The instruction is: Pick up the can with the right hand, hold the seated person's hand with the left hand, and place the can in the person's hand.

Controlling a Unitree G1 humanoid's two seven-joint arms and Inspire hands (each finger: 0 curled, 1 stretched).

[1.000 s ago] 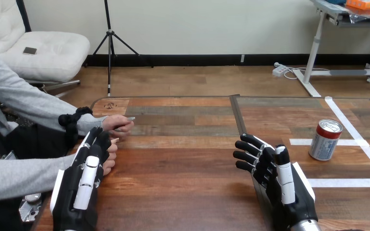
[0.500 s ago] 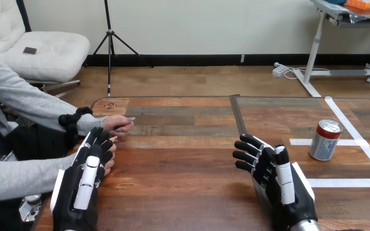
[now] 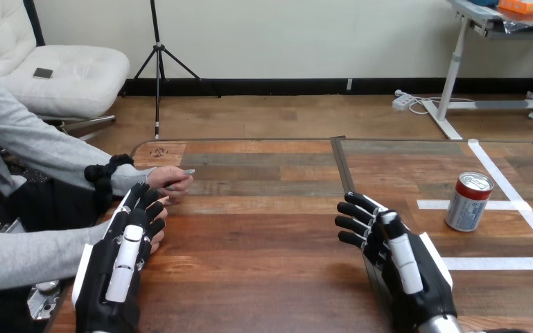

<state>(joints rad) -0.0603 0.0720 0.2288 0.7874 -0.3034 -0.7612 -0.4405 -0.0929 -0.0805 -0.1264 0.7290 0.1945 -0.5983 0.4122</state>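
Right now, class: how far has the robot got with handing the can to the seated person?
Nothing is done yet. The can stands upright on the table, apart from the open right robot hand. In hand: the left robot hand lies over the person's nearer hand, fingers straight. Left: gripping it, grasping and delivering the can.

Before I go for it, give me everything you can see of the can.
The can stands upright on the wooden table, at the right side among white tape lines. It looks like metal: a silvery lid, a red band round the top and a pale body with print. It shows no dents, and nothing touches it. The right hand lies open to its left and nearer the robot, clearly apart from it.
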